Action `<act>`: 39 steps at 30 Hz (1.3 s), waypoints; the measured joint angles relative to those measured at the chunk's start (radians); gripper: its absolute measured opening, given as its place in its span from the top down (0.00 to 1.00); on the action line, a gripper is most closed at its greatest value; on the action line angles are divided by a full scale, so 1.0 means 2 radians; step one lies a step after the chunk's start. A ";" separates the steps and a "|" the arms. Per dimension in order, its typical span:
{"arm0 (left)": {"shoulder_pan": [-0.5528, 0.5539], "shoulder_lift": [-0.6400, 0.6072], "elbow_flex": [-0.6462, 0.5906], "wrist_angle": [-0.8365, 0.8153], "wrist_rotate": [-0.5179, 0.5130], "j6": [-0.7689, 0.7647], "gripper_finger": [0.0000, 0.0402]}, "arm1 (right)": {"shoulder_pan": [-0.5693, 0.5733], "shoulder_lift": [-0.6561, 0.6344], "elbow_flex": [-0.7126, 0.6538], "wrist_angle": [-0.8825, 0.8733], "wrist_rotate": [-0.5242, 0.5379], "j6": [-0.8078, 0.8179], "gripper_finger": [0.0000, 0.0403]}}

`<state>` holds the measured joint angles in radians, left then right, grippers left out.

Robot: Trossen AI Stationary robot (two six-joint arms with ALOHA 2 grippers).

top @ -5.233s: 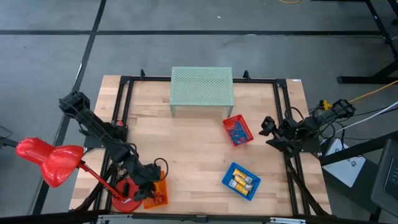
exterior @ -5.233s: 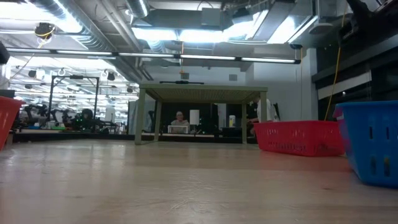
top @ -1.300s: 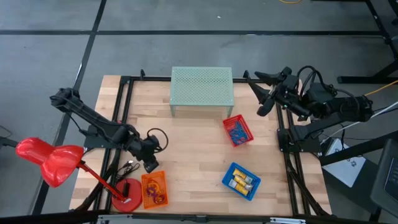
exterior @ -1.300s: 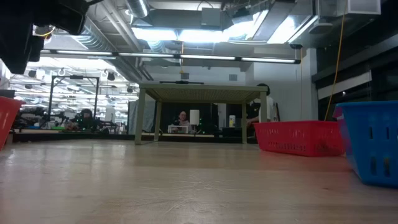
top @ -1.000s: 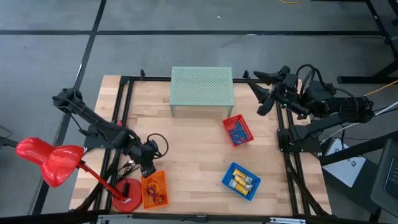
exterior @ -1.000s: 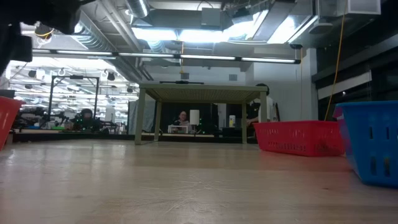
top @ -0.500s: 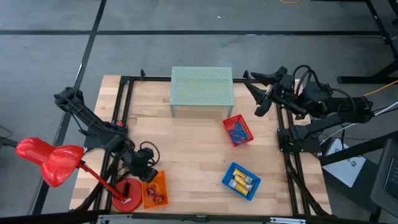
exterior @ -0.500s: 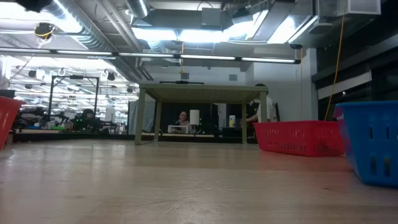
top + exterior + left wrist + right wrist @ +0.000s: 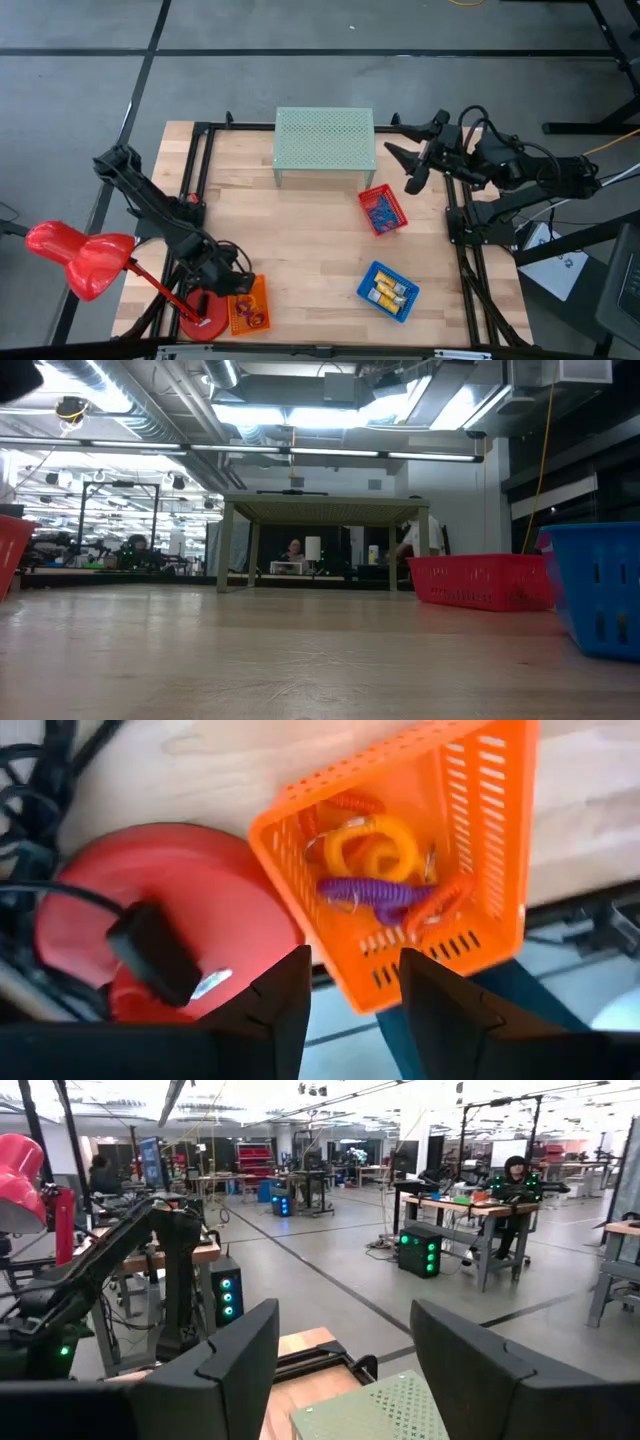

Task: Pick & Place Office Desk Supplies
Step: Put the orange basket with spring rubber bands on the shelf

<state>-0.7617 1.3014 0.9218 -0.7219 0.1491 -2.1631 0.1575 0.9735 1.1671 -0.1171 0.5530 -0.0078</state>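
Now the left end effector (image 9: 238, 285), spread and empty, is over the orange basket (image 9: 249, 305).

Bright overhead ceiling lights (image 9: 300, 415), soft shadows; left wrist view blurred

Robotics lab/workshop: open hall w/ exposed ceiling ducts (image 9: 330, 385), rows of workbenches (image 9: 478, 1208), rigs w/ green LEDs (image 9: 418, 1252), more arms (image 9: 90, 1295), people seated at stations.

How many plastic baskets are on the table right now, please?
3: the orange basket at the near left corner beside the lamp base, the red basket mid-right, the blue basket near right. None seems hidden.
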 joint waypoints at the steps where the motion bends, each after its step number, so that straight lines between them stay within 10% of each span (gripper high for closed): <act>1: 0.001 0.010 0.000 0.007 0.000 -0.003 0.63 | -0.003 0.000 0.000 0.000 -0.005 0.000 0.43; 14: 0.001 0.087 0.000 0.062 0.115 -0.042 0.63 | -0.031 0.000 0.000 -0.002 -0.051 0.013 0.43; 39: 0.015 0.151 0.000 0.098 0.115 -0.052 0.63 | -0.058 0.000 0.000 -0.006 -0.067 0.019 0.43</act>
<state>-0.7311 1.6042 0.9211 -0.5259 0.3798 -2.2665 0.0406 0.9741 1.1671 -0.1287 0.4189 0.0294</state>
